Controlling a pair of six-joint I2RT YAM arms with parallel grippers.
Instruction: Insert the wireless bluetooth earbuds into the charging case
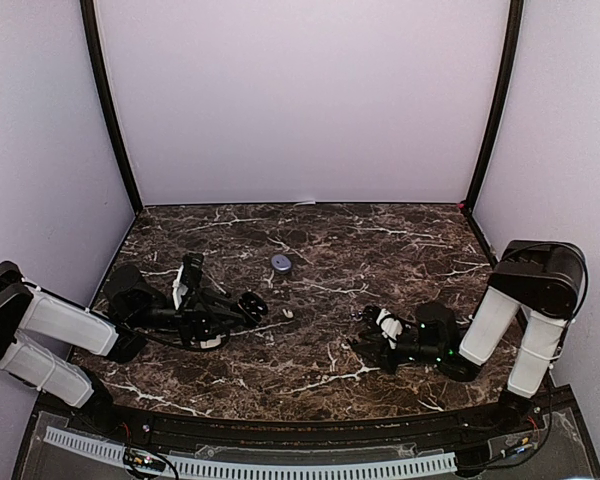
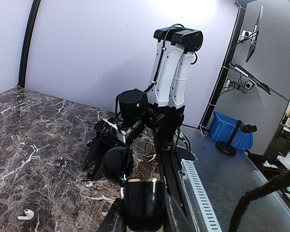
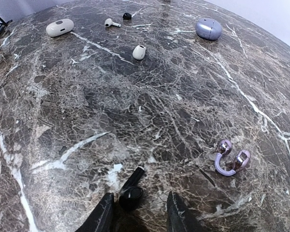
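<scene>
Black stemmed earbud (image 3: 129,197) is lying at six o'clock between parted jaws of the right claw (image 3: 140,203); pinching it squarely seems next; left claw (image 2: 145,220) is clamping a glossy black charging case (image 2: 144,198).

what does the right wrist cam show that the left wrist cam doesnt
Only the right wrist view: a black stemmed earbud between the open jaws of the right gripper, a white case, a lavender round case, a white stemmed earbud and a small black earbud.
Only the left wrist view: the left gripper shut on a glossy black charging case, the right arm seen whole, and a blue bin off the table.
Both: the marble table, the purple clip-on earbud and the right gripper.
</scene>
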